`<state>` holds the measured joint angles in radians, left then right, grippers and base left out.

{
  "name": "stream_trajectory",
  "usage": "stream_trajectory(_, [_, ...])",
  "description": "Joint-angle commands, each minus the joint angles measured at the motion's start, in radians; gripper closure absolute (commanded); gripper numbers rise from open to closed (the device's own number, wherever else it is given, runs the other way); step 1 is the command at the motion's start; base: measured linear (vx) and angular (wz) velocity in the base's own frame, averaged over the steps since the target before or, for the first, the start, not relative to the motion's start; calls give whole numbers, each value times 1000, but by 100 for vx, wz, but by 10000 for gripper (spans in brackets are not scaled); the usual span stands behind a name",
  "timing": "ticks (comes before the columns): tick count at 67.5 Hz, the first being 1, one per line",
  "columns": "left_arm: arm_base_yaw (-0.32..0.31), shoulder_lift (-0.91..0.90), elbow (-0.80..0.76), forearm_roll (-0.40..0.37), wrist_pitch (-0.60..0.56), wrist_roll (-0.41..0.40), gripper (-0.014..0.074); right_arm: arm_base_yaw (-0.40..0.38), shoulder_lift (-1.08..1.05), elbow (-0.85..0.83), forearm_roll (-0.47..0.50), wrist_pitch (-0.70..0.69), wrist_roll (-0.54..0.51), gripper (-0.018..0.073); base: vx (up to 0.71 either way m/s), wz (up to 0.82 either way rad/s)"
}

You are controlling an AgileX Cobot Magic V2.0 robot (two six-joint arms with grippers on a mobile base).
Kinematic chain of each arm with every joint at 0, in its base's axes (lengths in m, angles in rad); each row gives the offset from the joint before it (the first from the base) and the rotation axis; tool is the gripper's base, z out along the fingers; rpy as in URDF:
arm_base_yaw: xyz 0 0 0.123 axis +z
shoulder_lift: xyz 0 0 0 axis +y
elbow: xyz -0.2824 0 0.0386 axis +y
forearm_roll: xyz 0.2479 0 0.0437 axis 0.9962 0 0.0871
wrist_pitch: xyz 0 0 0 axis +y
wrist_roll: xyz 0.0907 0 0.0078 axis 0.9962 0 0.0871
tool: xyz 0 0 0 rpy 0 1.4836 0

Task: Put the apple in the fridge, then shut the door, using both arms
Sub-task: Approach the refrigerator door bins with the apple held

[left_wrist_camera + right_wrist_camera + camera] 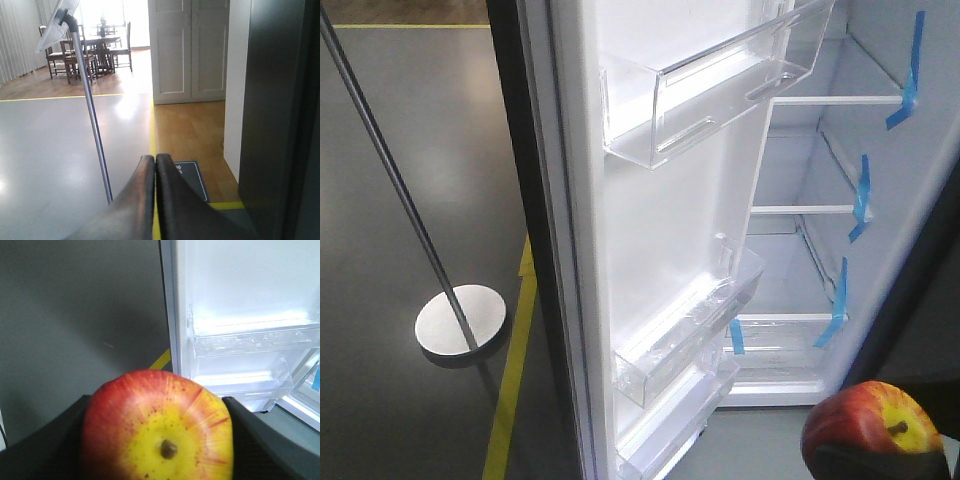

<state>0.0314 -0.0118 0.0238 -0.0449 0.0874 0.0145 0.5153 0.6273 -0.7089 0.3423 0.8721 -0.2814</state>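
One fridge (800,150) stands white-lined before you, door (650,230) swung wide with clear bins (700,90) on its liner, as your right gripper (157,450) clamps the apple (155,410) short of the bottom shelf (785,318) and your left gripper (155,200), fingers pressed together, faces grey floor (50,150).

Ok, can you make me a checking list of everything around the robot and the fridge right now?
Surface: glossy grey floor with a yellow tape line.
Job's things: round red-and-yellow apple, held in front of the tall dark grey-blue fridge, not yet on a shelf; white-lined door stands open.
Clutter: thin metal pole on a round base.
Grippers: right black fingers shut on the apple; left black fingers shut, holding nothing.
Cables: nothing seen.
Surroundings: pale grey cabinet; wooden table and chairs.
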Motion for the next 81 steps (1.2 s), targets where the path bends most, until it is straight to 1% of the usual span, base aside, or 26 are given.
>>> stream_trajectory(1, [-7, -14, 12, -10, -79, -7, 603, 1, 0, -26, 19, -65, -10, 200, 8, -1])
stream_trajectory(81, [-7, -14, 12, -10, -79, -7, 603, 1, 0, -26, 19, -65, -10, 200, 5, 0])
